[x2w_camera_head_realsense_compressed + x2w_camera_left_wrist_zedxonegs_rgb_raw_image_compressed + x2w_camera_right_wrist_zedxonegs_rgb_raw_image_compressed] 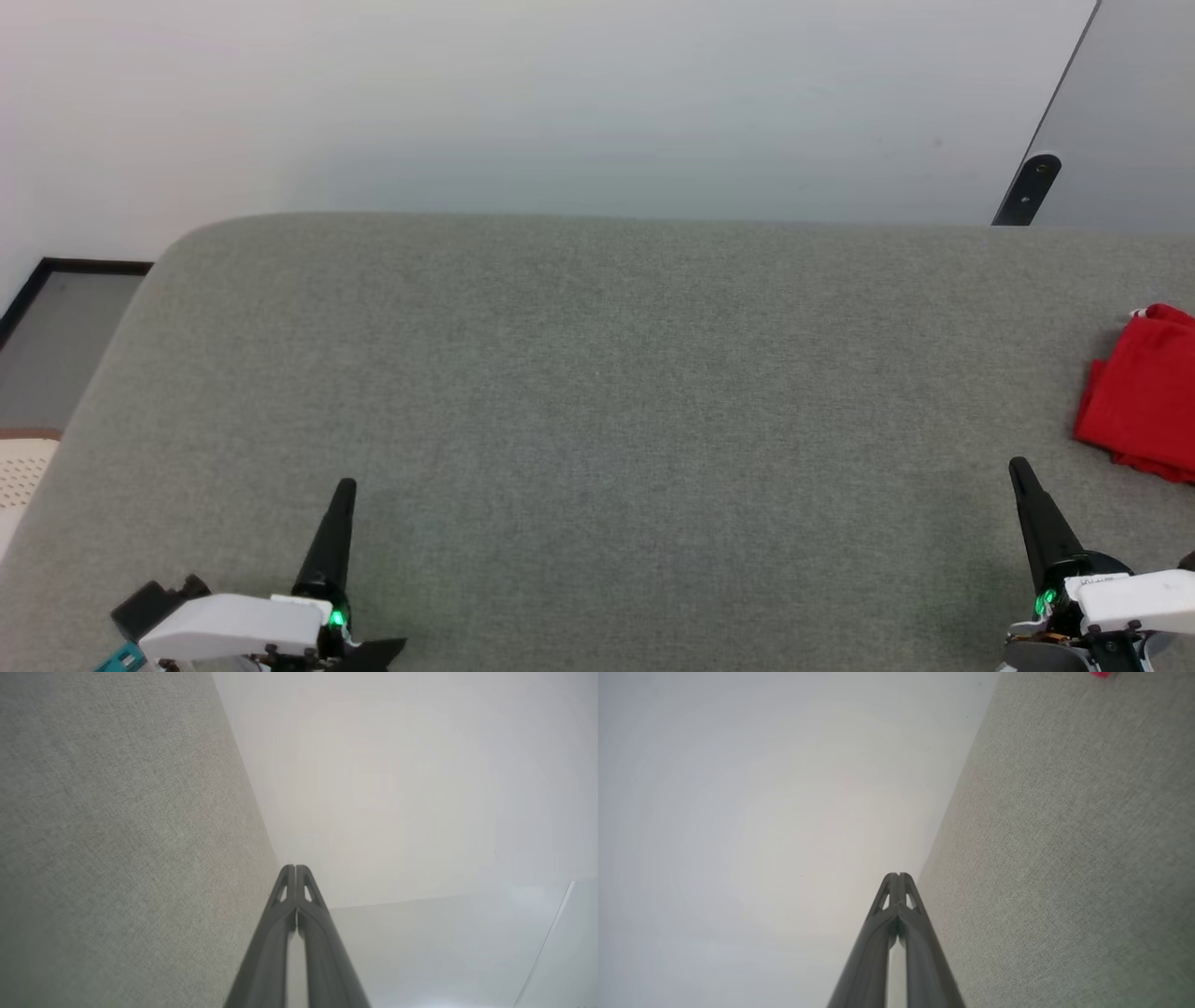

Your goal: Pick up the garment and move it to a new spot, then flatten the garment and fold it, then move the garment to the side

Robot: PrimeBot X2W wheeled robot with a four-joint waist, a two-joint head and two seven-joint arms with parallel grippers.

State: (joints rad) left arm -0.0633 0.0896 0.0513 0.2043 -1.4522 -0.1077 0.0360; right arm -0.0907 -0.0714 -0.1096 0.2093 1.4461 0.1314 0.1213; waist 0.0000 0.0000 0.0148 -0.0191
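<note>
Grey woven cloth covers your one round-cornered surface (597,373); at its near left, your left gripper (344,490) has both tapered dark fingers pressed together, empty. Your right gripper (1020,467), near right, is equally closed and empty. Just beyond it lies one rumpled red garment (1144,401), cropped by the right edge, so its long axis is unclear.

We held our left gripper (346,485) and right gripper (1018,464) low, fingers pressed together, pointing forward, well apart.
</note>
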